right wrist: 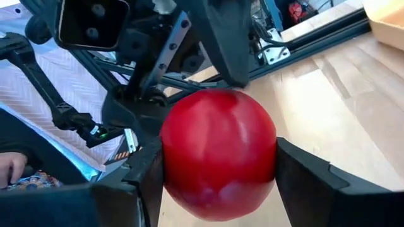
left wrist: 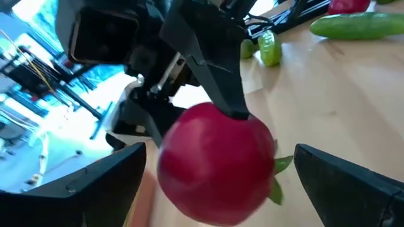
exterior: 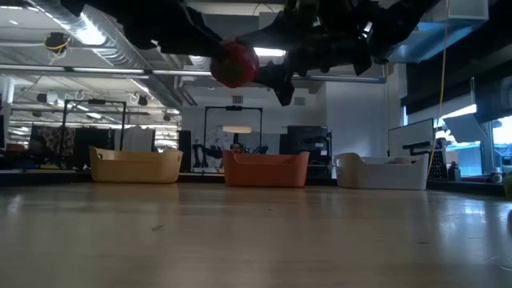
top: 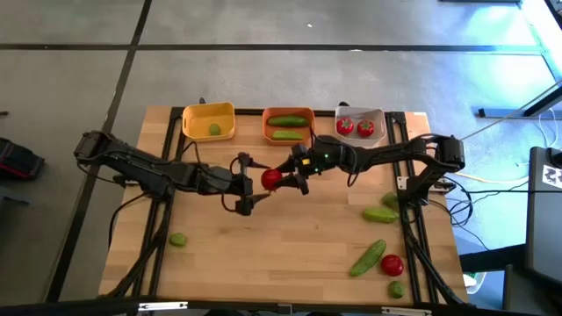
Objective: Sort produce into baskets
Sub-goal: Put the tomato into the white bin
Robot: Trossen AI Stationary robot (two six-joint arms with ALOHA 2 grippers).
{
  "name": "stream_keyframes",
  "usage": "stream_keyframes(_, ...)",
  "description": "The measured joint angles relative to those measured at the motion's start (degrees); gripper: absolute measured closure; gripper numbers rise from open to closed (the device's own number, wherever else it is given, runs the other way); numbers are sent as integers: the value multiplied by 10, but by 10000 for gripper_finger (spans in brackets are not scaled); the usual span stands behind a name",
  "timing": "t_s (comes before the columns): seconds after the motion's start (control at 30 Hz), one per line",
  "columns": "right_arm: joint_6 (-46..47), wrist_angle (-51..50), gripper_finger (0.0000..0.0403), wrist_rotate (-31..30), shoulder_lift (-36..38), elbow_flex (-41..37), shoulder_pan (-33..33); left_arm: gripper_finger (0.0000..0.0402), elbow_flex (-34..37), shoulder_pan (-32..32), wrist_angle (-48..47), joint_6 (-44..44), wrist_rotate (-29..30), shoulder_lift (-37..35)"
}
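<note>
Right here in the middle of the counter [top: 290,237], I've got both hands meeting up in the air over the wood. My right hand [top: 285,178] is clamped on a red tomato [top: 271,179], a finger pressed against each side of it, and the low view shows it lifted well clear of the counter. My left hand [top: 247,184] is right up against it from the other side, fingers spread as wide as they go, the tomato sitting between them with a gap on each side, so that hand has hold of nothing. Along the far edge the three baskets stand in a row: the yellow basket [top: 195,115] with one lime [top: 214,130] in it, the orange basket [top: 266,125] with two cucumbers [top: 286,120] lying side by side, and the white basket [top: 380,117] with two tomatoes [top: 345,126] inside. Loose produce is there on the counter too: a lime [top: 178,239] on my left side near the front, and over on my right a cucumber [top: 380,213] near the edge with a small green piece just beyond it, another cucumber [top: 368,257] lying at a slant nearer the front, a tomato [top: 392,264] touching its end, and one more lime [top: 397,288] near the front right corner.
</note>
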State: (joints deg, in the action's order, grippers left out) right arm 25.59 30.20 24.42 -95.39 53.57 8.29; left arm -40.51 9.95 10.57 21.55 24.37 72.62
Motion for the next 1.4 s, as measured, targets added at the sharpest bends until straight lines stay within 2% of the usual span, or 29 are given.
stream_keyframes(0.3,3,4,173,7,0,0,0,11,0,-3,12,17,-16,6)
stream_keyframes(0.8,15,28,171,15,0,0,-1,117,1,-3,50,20,-15,22)
stream_keyframes(0.9,-4,28,152,14,0,0,-1,118,1,-5,48,8,-14,22)
stream_keyframes(1.07,-35,24,100,43,1,1,9,114,1,-10,49,-50,-19,22)
stream_keyframes(1.2,-48,-46,72,71,22,1,30,114,1,-15,47,-108,-19,21)
stream_keyframes(1.27,-73,-93,68,53,42,1,39,115,1,-21,39,-151,-18,21)
stream_keyframes(1.4,-142,-180,71,-48,89,1,52,115,1,-41,15,-223,-19,23)
